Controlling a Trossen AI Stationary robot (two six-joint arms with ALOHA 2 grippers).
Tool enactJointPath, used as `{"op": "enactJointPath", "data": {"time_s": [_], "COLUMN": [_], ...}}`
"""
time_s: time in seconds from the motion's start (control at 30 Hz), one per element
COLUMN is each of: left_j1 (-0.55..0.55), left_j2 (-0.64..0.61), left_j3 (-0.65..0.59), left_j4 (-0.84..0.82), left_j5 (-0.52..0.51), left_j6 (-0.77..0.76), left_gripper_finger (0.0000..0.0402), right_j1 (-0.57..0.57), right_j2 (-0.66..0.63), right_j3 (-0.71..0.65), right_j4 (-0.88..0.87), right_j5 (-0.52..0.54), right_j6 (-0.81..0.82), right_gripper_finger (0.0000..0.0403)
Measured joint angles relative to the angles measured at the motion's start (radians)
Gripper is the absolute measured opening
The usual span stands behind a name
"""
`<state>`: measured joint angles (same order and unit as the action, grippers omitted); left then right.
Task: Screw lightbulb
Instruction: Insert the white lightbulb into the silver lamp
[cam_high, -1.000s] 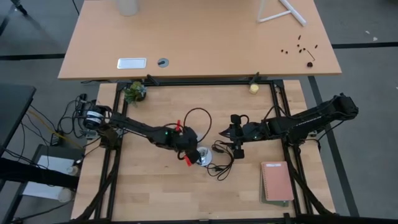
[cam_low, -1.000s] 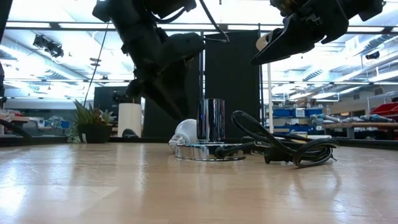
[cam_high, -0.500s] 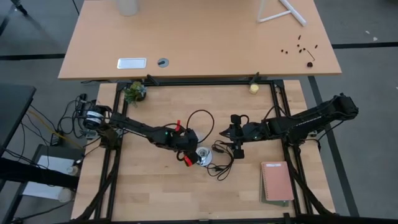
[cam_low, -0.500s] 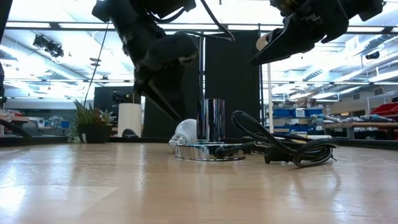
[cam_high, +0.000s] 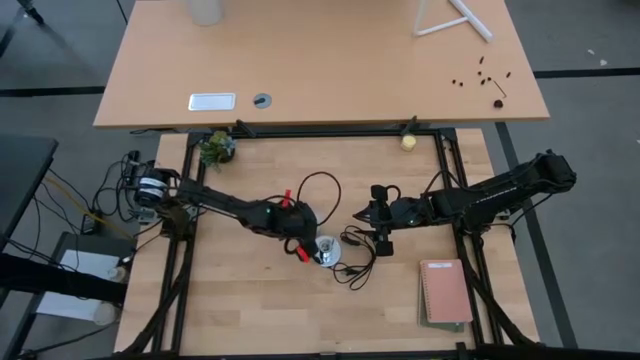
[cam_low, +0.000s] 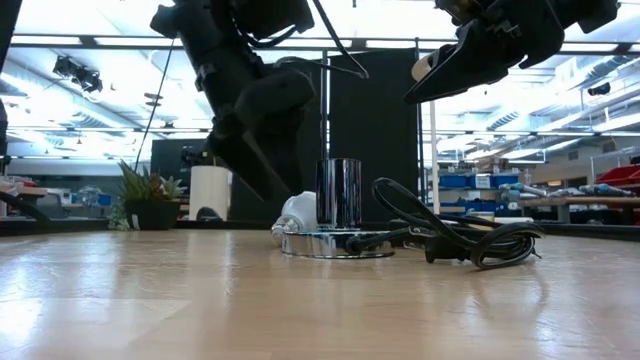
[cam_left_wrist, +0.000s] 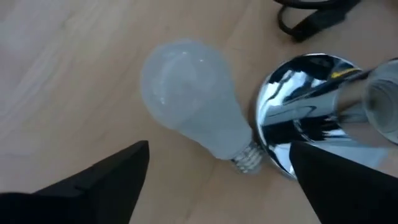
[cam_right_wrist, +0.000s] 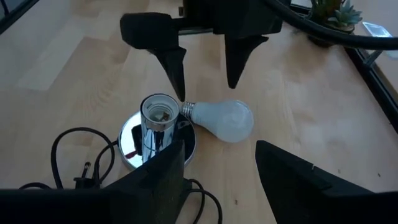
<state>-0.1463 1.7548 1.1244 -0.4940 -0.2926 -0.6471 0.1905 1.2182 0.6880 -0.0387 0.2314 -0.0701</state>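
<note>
Wooden table carries the work, with a pink notebook at the near right and a small potted plant at the far left corner. Left gripper hangs just above the lightbulb, its 2 fingers spread apart and holding nothing; right gripper waits higher and to the right, fingers apart too, empty. Chrome socket base stands upright mid-table, black cord coiled on its right. Lightbulb lies on its side on the wood, left of the socket, its grey screw base touching or almost touching the chrome disc, globe pointing away. Judgement: the bulb looks light, rigid, smooth and round, so likely slippery and free to roll; thin shell, likely fragile, so squeeze gently. Best hold looks like across the widest part of the globe, fingers either side, keeping the thread clear for the socket.
</note>
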Motion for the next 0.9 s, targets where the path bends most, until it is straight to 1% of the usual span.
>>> {"op": "enactJointPath", "data": {"time_s": [0.07, 0.23, 0.4, 0.5, 0.6, 0.73, 0.9], "left_j1": [-0.004, -0.004, -0.004, -0.004, -0.004, -0.004, -0.004], "left_j2": [0.026, 0.09, 0.107, 0.107, 0.107, 0.107, 0.107], "left_j3": [0.0, 0.0, -0.001, -0.001, 0.0, 0.0, 0.0], "left_j4": [-0.02, 0.013, -0.005, -0.029, -0.042, -0.046, -0.046], "left_j5": [-0.008, -0.002, -0.007, -0.012, -0.039, -0.111, -0.166], "left_j6": [-0.007, -0.037, -0.034, 0.012, 0.059, 0.136, 0.204], "left_gripper_finger": [0.0395, 0.0382, 0.036, 0.0344, 0.0326, 0.0304, 0.0287], "right_j1": [0.0, 0.0, 0.0, 0.0, 0.0, 0.0, 0.0], "right_j2": [0.0, 0.0, 0.0, 0.0, 0.0, 0.0, 0.0], "right_j3": [0.0, 0.0, 0.0, 0.0, 0.0, 0.0, 0.0], "right_j4": [-0.001, -0.002, -0.002, 0.001, 0.001, 0.002, 0.001], "right_j5": [0.0, 0.0, -0.005, -0.005, -0.005, -0.006, -0.007], "right_j6": [-0.004, -0.009, -0.012, -0.012, -0.012, -0.006, -0.005], "right_gripper_finger": [0.0206, 0.0206, 0.0206, 0.0206, 0.0206, 0.0206, 0.0206]}}
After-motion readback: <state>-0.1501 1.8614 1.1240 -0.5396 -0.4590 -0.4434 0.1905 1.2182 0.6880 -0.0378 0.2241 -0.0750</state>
